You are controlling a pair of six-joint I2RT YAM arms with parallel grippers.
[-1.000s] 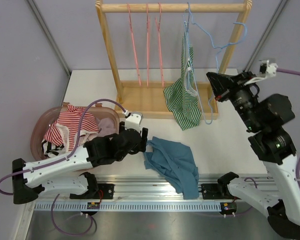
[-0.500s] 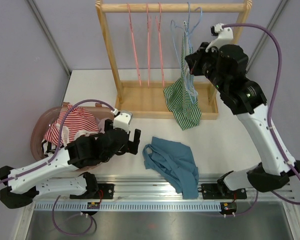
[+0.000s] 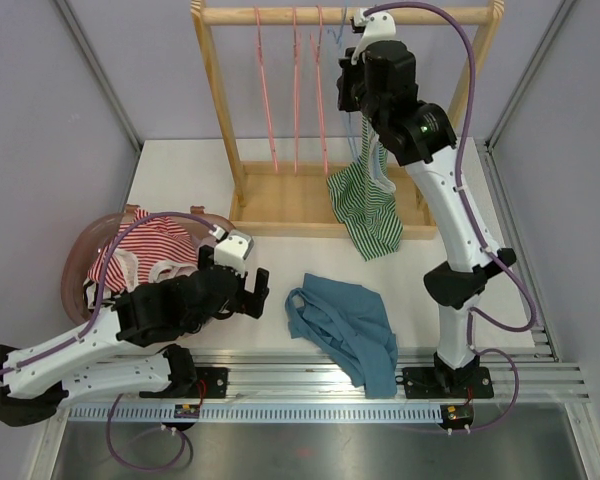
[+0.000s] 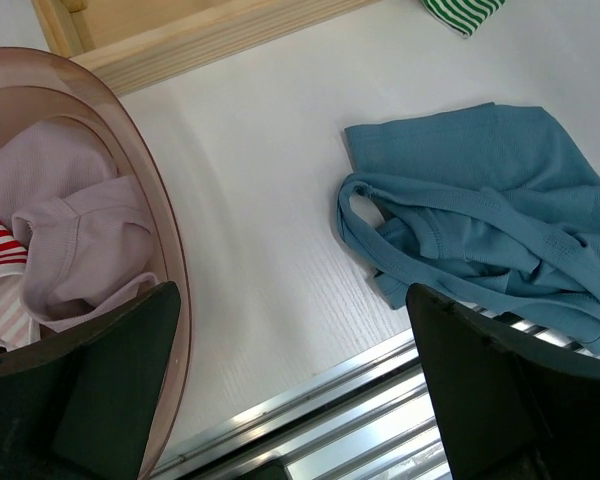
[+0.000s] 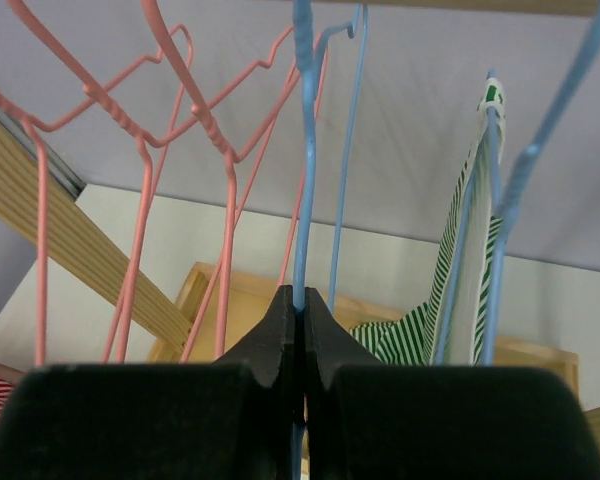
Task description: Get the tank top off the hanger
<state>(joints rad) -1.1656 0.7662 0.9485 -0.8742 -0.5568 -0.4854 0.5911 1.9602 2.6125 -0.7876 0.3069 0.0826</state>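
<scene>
A blue tank top [image 3: 345, 325] lies crumpled on the table near the front rail, off any hanger; the left wrist view shows the tank top [image 4: 480, 220] at the right. My left gripper [image 3: 252, 290] hovers just left of it, open and empty [image 4: 290, 300]. My right gripper [image 3: 346, 88] is raised high by the rack's top rail [image 3: 430, 15], shut [image 5: 301, 300] on the thin wire of a bare blue hanger [image 5: 302, 150]. Beside it a green-striped garment [image 3: 365, 205] hangs on another blue hanger [image 5: 495, 200].
Three pink hangers [image 3: 295, 90] hang on the wooden rack left of my right gripper. The rack's base [image 3: 280, 205] sits on the table's far side. A pinkish basket [image 3: 75, 260] of clothes stands at the left, its rim [image 4: 170, 260] close to my left finger.
My right arm swung forward and left, carrying the blue hanger from the rack's right side to the top rail. My left gripper opened wide and drew back left from the blue tank top.
</scene>
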